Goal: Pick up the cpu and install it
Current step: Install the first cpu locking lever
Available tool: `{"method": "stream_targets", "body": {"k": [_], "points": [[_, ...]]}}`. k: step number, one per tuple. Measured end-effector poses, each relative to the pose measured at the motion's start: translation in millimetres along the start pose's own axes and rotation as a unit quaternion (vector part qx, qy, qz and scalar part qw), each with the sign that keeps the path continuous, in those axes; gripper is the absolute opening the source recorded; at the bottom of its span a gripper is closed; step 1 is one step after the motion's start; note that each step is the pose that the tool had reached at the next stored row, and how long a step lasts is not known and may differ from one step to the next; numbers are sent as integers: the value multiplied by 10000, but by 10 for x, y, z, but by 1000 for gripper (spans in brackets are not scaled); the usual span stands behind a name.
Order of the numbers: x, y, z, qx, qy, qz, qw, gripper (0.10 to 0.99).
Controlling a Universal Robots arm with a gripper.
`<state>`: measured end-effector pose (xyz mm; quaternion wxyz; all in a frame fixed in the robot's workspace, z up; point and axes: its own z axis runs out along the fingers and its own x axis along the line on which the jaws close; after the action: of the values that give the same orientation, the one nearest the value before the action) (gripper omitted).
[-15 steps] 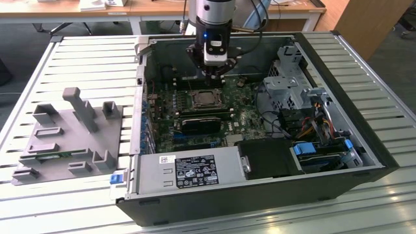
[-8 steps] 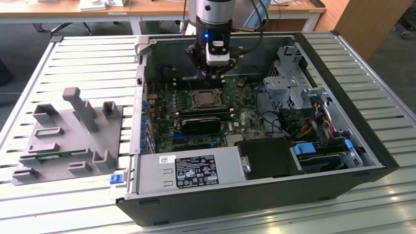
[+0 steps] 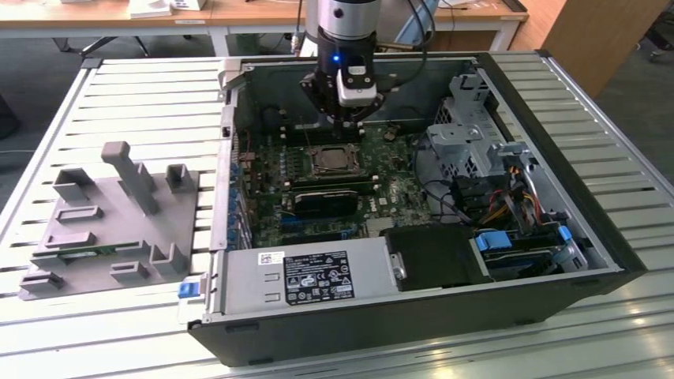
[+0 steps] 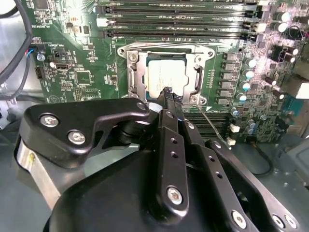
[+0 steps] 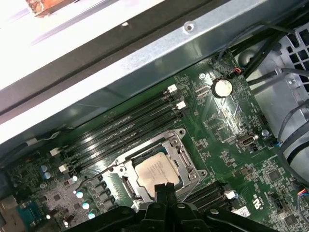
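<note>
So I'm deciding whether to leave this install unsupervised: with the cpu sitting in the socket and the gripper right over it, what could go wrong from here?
1. The cpu sits in the socket frame with the gripper at its edge; any sideways drag might shift the chip on the contacts.
2. The thin latch lever lies beside the fingertips and could catch them.
3. Memory slots flank the socket closely, leaving little room for a stray move.

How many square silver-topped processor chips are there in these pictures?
1. The square silver-topped cpu lies in the metal socket frame on the green motherboard, right by the black gripper in both wrist views. Another could be hidden elsewhere in the case.
</note>
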<state>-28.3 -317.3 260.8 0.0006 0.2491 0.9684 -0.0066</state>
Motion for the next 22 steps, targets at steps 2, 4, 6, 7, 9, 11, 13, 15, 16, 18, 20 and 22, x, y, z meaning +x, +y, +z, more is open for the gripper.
{"method": "stream_targets", "body": {"k": [2,4,6,7,9,11,13,15,16,18,20,22], "points": [[0,0,0,0,-1,-71,10000,106],[0,0,0,-1,-2,-143,9999,106],[0,0,0,-1,-3,-216,9998,106],[0,0,0,-1,-4,-254,9997,106],[0,0,0,-1,-4,-323,9995,106],[0,0,0,-2,-5,-395,9992,106],[0,0,0,-2,-6,-467,9989,106],[0,0,0,-2,-7,-532,9986,106],[0,0,0,-3,-8,-568,9984,106],[0,0,0,-3,-9,-662,9978,106],[0,0,0,-3,-10,-778,9970,106],[0,0,0,-4,-12,-906,9959,106]]}}
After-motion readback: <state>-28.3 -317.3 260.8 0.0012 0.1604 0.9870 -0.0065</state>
